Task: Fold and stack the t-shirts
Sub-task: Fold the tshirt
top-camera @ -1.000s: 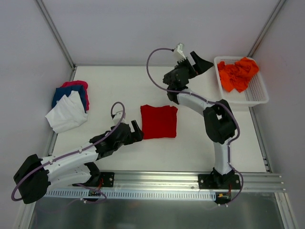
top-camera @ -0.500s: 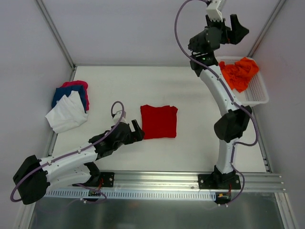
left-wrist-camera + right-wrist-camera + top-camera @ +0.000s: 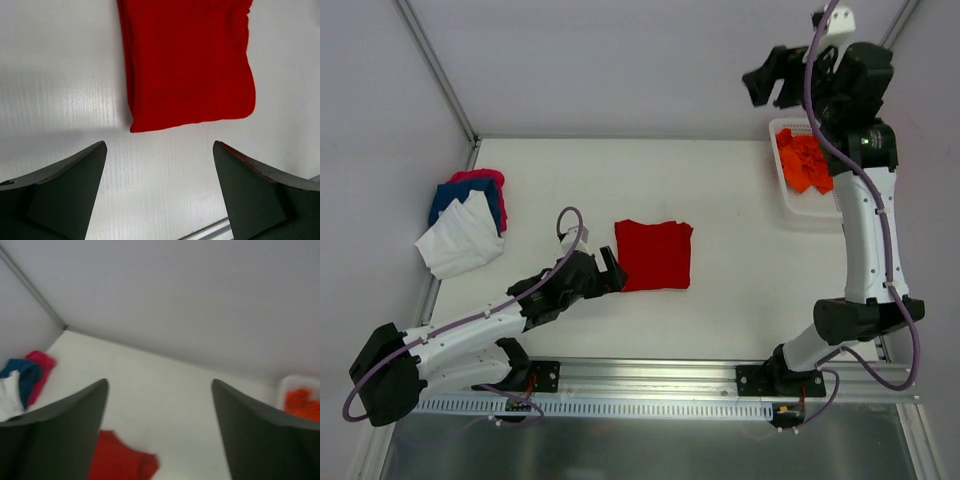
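White tabletop [image 3: 740,290] beneath left gripper [image 3: 159,150]. Pale grey panel walls [image 3: 600,60] ahead and to both sides, metal struts [image 3: 437,70] at corners. Aluminium rail [image 3: 650,372] behind. Soft even light.

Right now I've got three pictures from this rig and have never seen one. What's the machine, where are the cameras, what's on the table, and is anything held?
Two robot arms are bolted at the near edge of a white table. The wide picture comes from a fixed camera above and behind them. The other two come from a camera on each wrist, so the dark wedges at the bottom are that arm's own fingers.

The left gripper sits low, just short of the edge of a folded red t-shirt. It is open and grips nothing. The right gripper is raised high at the far right, open and empty.

On the left lies a pile: a white t-shirt over a blue t-shirt and a pink t-shirt. At the far right, a white mesh basket holds crumpled orange t-shirts.
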### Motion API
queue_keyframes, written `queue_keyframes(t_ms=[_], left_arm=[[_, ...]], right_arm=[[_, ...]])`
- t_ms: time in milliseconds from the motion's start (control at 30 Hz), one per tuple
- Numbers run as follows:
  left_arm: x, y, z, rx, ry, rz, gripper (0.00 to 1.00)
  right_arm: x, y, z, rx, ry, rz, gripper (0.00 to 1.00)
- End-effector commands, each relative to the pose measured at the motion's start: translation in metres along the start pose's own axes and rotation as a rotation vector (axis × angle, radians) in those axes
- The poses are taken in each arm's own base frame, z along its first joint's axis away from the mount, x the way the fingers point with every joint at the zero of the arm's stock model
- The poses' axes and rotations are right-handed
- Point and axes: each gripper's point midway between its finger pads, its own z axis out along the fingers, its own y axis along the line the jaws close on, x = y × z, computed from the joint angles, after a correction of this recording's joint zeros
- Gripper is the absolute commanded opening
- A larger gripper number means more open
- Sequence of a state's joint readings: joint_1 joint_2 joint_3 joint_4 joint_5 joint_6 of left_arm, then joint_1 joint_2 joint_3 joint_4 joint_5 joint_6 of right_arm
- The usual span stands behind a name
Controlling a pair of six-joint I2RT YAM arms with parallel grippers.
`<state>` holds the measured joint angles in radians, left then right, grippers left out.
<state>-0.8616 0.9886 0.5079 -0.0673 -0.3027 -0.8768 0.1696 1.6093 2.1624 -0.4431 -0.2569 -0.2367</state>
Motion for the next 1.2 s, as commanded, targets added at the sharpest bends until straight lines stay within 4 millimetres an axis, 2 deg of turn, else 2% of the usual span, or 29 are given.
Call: queue_keyframes(t_ms=[0, 33, 67, 100, 133, 167, 200, 233, 267, 300, 333, 367, 400, 467, 533, 567, 600, 633, 667, 733, 767, 800, 833, 867, 900, 967, 1067, 1167], left_arm=[[-0.009, 0.001, -0.006, 0.039, -0.013, 0.017, 0.90], [-0.011, -0.001, -0.008, 0.066, -0.013, 0.013, 0.90], [-0.007, 0.003, -0.007, 0.077, -0.002, 0.020, 0.90], [-0.009, 0.001, -0.007, 0.098, -0.006, 0.015, 0.90], [-0.009, 0.005, -0.008, 0.101, -0.014, 0.022, 0.90], [-0.009, 0.009, -0.008, 0.093, -0.021, 0.039, 0.90], [-0.015, 0.006, -0.008, 0.109, -0.049, 0.041, 0.90], [-0.019, 0.009, -0.007, 0.105, -0.066, 0.041, 0.90], [-0.018, 0.012, -0.005, 0.107, -0.068, 0.058, 0.90], [-0.025, 0.008, -0.003, 0.135, -0.080, 0.047, 0.90], [-0.023, 0.010, 0.002, 0.134, -0.067, 0.048, 0.90], [-0.022, 0.011, 0.005, 0.144, -0.057, 0.052, 0.90], [-0.028, 0.003, 0.008, 0.188, -0.075, 0.046, 0.90], [-0.016, 0.003, 0.018, 0.236, -0.022, 0.033, 0.89], [-0.012, -0.002, 0.025, 0.303, -0.013, 0.024, 0.89], [-0.015, 0.002, 0.028, 0.309, -0.019, 0.002, 0.89], [-0.013, 0.002, 0.030, 0.327, -0.014, -0.009, 0.89], [-0.001, 0.012, 0.035, 0.323, 0.018, -0.025, 0.89], [-0.013, -0.001, 0.033, 0.410, -0.022, -0.048, 0.89], [-0.005, 0.006, 0.040, 0.412, 0.002, -0.085, 0.89], [-0.009, 0.004, 0.041, 0.439, -0.005, -0.090, 0.88], [-0.002, 0.008, 0.045, 0.427, 0.016, -0.099, 0.88], [-0.007, 0.003, 0.044, 0.460, -0.009, -0.108, 0.88], [-0.006, 0.001, 0.043, 0.484, -0.003, -0.114, 0.88], [0.000, 0.003, 0.046, 0.485, 0.016, -0.138, 0.88], [-0.009, -0.006, 0.043, 0.555, -0.009, -0.145, 0.88], [0.000, -0.008, 0.051, 0.603, 0.053, -0.198, 0.88], [-0.004, -0.012, 0.056, 0.671, 0.057, -0.269, 0.87]], right_arm=[[0.227, 0.040, -0.011, -0.161, 0.621, 0.692, 0.99], [0.254, 0.040, -0.018, -0.128, 0.647, 0.712, 1.00], [0.261, 0.043, -0.031, -0.120, 0.630, 0.705, 1.00], [0.301, 0.047, -0.043, -0.117, 0.641, 0.723, 0.99], [0.309, 0.050, -0.052, -0.113, 0.621, 0.729, 0.99], [0.288, 0.054, -0.058, -0.120, 0.503, 0.675, 1.00], [0.297, 0.058, -0.068, -0.101, 0.496, 0.670, 1.00], [0.323, 0.062, -0.086, -0.069, 0.538, 0.659, 0.99], [0.330, 0.071, -0.095, -0.056, 0.546, 0.622, 0.99], [0.323, 0.076, -0.108, -0.066, 0.512, 0.600, 1.00], [0.329, 0.080, -0.117, -0.062, 0.516, 0.603, 0.99], [0.349, 0.084, -0.130, -0.052, 0.553, 0.609, 0.99], [0.345, 0.083, -0.138, -0.044, 0.528, 0.599, 0.99], [0.365, 0.076, -0.155, 0.013, 0.561, 0.579, 1.00], [0.362, 0.076, -0.166, 0.017, 0.527, 0.573, 1.00], [0.373, 0.077, -0.172, 0.028, 0.544, 0.589, 1.00], [0.377, 0.077, -0.175, 0.032, 0.542, 0.592, 1.00], [0.376, 0.077, -0.178, 0.036, 0.524, 0.592, 0.99], [0.390, 0.076, -0.183, 0.053, 0.543, 0.607, 1.00], [0.399, 0.079, -0.186, 0.049, 0.544, 0.630, 0.99], [0.398, 0.081, -0.182, 0.034, 0.516, 0.655, 1.00], [0.412, 0.082, -0.185, 0.041, 0.535, 0.675, 1.00], [0.414, 0.083, -0.182, 0.027, 0.521, 0.685, 1.00], [0.426, 0.085, -0.185, 0.036, 0.544, 0.708, 1.00], [0.429, 0.087, -0.185, 0.028, 0.545, 0.721, 0.99], [0.431, 0.088, -0.179, 0.017, 0.521, 0.748, 0.99], [0.440, 0.089, -0.178, 0.016, 0.530, 0.757, 0.99], [0.445, 0.086, -0.175, 0.029, 0.533, 0.756, 0.99]])
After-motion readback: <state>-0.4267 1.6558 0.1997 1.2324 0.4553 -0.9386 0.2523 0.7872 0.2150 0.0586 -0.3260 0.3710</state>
